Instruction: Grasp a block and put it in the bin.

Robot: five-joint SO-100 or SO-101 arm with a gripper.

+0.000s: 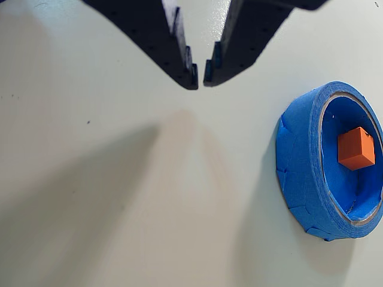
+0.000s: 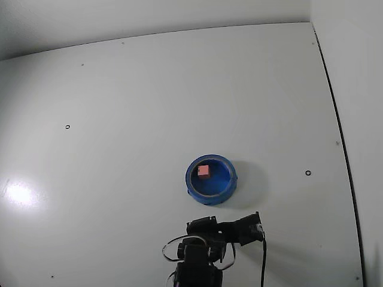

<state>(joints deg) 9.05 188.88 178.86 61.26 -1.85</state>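
Placement appears complete: block rests inside bin, clear of the arm. Gripper holds nothing, tips nearly together, beside the bin. Nothing left but retraction.

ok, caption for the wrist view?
Empty gripper nearly closed above table; block sits inside the blue bin.

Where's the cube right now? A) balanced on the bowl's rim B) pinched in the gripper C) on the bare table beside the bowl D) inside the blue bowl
D: the cube sits inside the blue bowl, and the gripper holds nothing, its fingertips nearly closed.
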